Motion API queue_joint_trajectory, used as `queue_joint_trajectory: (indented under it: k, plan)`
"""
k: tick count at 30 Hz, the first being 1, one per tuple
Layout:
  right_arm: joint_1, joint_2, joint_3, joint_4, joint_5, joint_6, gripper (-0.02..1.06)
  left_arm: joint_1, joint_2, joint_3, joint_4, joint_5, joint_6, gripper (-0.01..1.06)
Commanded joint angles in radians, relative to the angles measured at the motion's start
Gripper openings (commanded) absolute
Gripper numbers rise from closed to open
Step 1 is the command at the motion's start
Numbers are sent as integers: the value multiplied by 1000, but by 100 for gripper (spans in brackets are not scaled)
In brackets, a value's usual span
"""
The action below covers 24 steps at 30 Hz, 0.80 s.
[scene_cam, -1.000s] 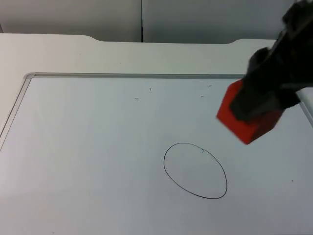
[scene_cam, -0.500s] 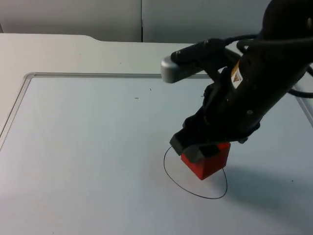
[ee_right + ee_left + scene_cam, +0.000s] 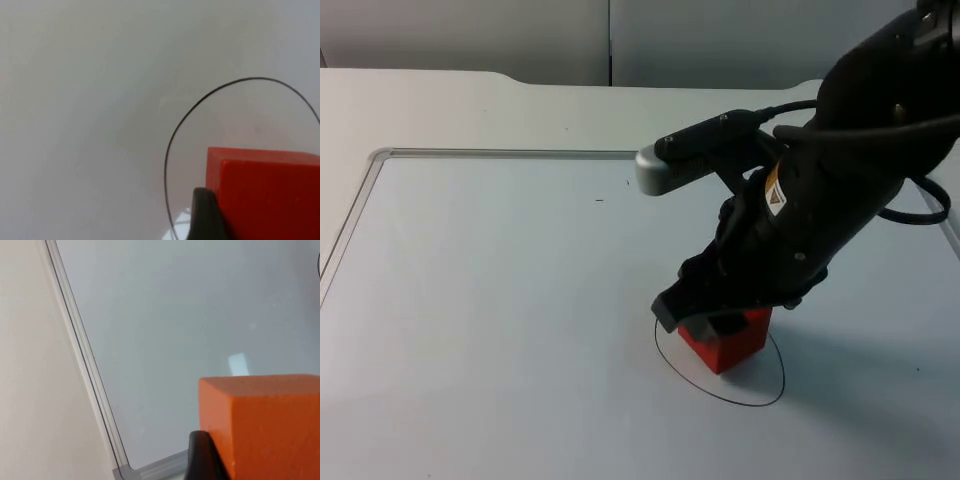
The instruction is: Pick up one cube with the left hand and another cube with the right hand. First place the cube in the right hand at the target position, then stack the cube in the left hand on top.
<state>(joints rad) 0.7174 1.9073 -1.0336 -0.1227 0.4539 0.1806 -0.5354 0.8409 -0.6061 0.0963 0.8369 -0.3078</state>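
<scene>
A red cube (image 3: 728, 347) sits low near the middle of the drawn black circle (image 3: 757, 378), at or just above the table. My right gripper (image 3: 716, 322) is shut on it from above. In the right wrist view the red cube (image 3: 270, 195) stands against a black fingertip (image 3: 204, 212), with the circle (image 3: 240, 120) around it. My left gripper (image 3: 270, 465) is shut on an orange cube (image 3: 265, 425) held above the table near a corner of the framed area.
A thin metal frame (image 3: 380, 155) borders the pale work area; its strip (image 3: 85, 365) and corner lie under the left gripper. The grey partition wall (image 3: 470, 30) closes the back. The right arm's bulk hangs over the table's right half.
The right arm swung in from the right edge, down and left, carrying the red cube into the circle, then lowered it a little further.
</scene>
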Motion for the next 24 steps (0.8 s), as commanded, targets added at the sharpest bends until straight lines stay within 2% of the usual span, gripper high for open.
queue_joint_trajectory:
  k: [1, 17, 20, 21, 24]
  plan:
    - [4, 4, -6, -5, -23, 6, 0, -4, -6, 3, -8, -8, -2, 23]
    - [4, 15, -6, -12, 11, 28, 0, -4, -6, 3, -8, -10, -2, 23]
    - [4, 15, -6, -9, 11, 30, 12, -4, -6, 3, -8, -16, -2, 23]
    - [4, 15, -6, -9, 11, 30, 12, -4, -6, 3, -8, -16, -2, 23]
    - [4, 15, -6, -8, 11, 30, 36, -4, -6, 3, -8, -16, -2, 23]
